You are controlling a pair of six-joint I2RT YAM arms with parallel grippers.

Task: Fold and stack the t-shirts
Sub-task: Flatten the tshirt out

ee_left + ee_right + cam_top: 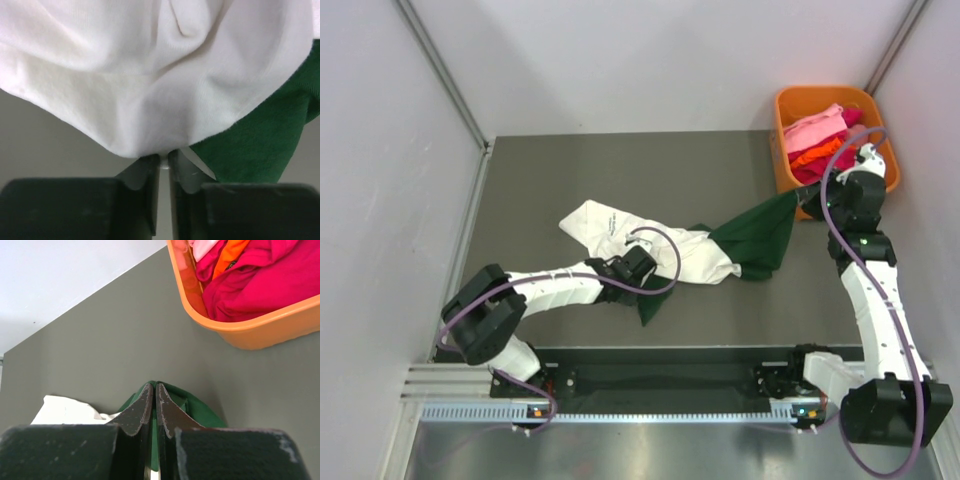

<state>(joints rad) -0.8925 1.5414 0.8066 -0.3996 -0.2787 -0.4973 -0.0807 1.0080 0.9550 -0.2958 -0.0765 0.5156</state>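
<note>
1. Noted dark grey worktop [580,170] carrying one cream-white and green t-shirt, unfolded and not stacked.
2. Found cream-white t-shirt [605,228] crumpled about the middle of the worktop, stretched lengthwise from left to right, with faint dark print on its left part.
3. Found dark green part of the same t-shirt [760,235] right of centre, joining the right end of the cream cloth. Noted a narrow green tail emerging from under the cream cloth toward the near edge.
4. Noted the dark green part of the t-shirt drawn out in a tapering point toward the far right corner.
5. Found right gripper [798,203] at the tip of that point, closed on the green cloth. Confirmed in the right wrist view: fingers pressed together, green fabric caught between and hanging below them.
6. Found left gripper [642,260] set low at the near side of the cream-white t-shirt, about mid-worktop. Noted in the left wrist view fingers drawn almost together, only a thin slit left, with the cream hem bunched over the tips. Recorded as pinching that hem, with green cloth just beside it to the right.
7. Found orange basket [790,105] in the far right corner, holding pink, orange and red cloth [820,140]. Right gripper just beside its near left wall.
</note>
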